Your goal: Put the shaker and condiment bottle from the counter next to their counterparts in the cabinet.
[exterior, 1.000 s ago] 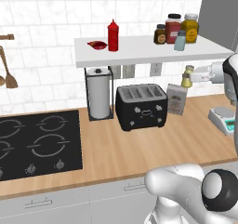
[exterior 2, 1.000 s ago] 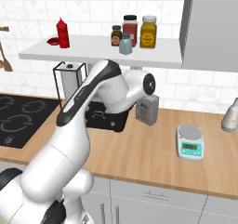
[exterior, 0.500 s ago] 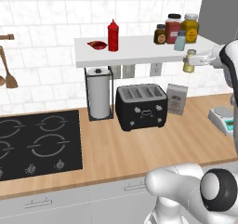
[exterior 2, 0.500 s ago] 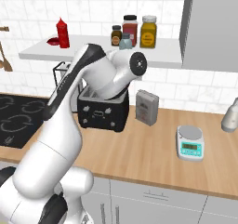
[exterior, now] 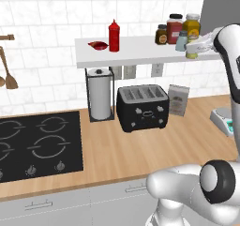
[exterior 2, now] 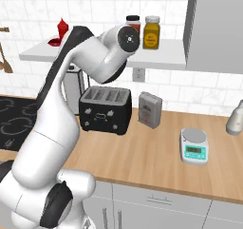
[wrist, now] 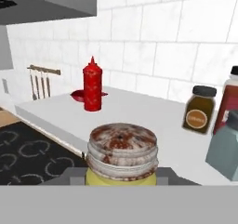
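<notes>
The wood-grain bench runs the width of the kitchen, with a black hob cut off at the left edge. Above it hangs the white cabinet shelf, its right end hidden behind the arm in the left base view and partly behind the arm's elbow in the right base view. A black toaster sits on the bench between a paper towel holder and a grey box whose label is too small to read. A digital scale lies further right; its display cannot be read. On the shelf the red condiment bottle stands just beside a flattish red item. Near the right end are a dark-lidded jar, a red-labelled jar, a yellow jar and a pale blue shaker, all labels illegible. The fingers are closed around the yellow-green shaker, held at the shelf's front edge, near the blue shaker.
</notes>
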Robot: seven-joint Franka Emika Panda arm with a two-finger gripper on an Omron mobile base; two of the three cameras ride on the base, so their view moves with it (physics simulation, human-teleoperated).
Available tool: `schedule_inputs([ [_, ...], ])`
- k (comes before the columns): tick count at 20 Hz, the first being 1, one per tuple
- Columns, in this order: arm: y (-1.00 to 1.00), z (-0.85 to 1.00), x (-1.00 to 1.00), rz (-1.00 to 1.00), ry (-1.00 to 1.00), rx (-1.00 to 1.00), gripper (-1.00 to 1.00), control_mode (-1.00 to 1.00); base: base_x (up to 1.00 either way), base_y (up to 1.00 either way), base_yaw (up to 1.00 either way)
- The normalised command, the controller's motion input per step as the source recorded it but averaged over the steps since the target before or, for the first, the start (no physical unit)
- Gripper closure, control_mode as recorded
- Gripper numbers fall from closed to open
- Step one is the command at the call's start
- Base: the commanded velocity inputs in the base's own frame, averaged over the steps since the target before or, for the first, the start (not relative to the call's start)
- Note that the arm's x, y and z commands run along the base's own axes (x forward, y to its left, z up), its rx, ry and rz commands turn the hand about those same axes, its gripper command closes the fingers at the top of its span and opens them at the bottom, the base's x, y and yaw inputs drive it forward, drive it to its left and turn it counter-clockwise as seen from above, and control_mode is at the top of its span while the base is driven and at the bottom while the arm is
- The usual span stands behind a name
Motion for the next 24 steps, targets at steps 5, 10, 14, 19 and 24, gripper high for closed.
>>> schedule_inputs([
  [5, 0.0, -0.08, 0.34, 0.0, -0.19, -0.24, 1.0, -1.0, 0.0, 0.0, 0.0],
  [10, 0.0, -0.24, 0.34, -0.03, -0.12, -0.14, 1.0, -1.0, 0.0, 0.0, 0.0],
  [14, 0.0, -0.1, 0.2, -0.09, 0.02, 0.03, 1.0, -1.0, 0.0, 0.0, 0.0],
  [19, 0.0, 0.02, 0.2, -0.11, 0.02, 0.07, 1.0, -1.0, 0.0, 0.0, 0.0],
  [24, 0.0, 0.04, 0.23, -0.08, 0.0, 0.01, 1.0, -1.0, 0.0, 0.0, 0.0],
])
